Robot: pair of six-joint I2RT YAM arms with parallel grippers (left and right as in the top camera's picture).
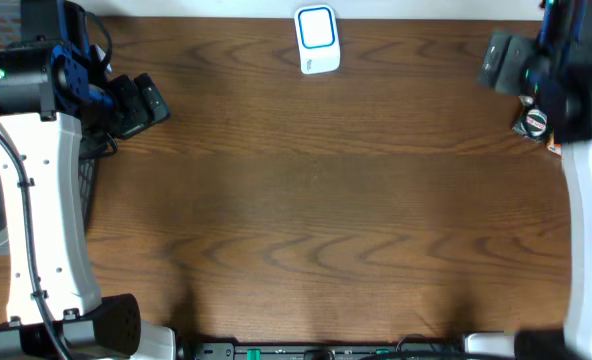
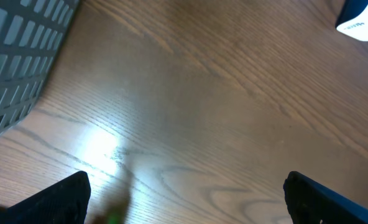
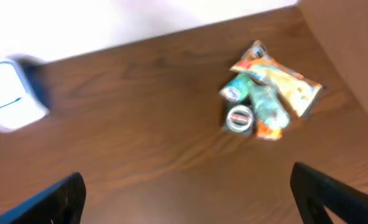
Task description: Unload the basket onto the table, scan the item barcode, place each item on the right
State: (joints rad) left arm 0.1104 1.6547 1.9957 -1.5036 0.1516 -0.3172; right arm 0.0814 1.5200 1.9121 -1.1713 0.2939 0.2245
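Overhead, left jaws and right jaws hang released, holding nothing. A heap of packets and tins point(image 3: 258, 99) lies at 3 o'clock on the tabletop point(image 1: 316, 200), scanner point(image 1: 317, 40) at 12, mesh basket point(image 2: 16, 50) at 9, contents unseen.

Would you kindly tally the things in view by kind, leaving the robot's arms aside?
Scanner: 1
Basket: 1
Pile of goods: 1 (its pieces are too blurred to count apart)
Total: 3
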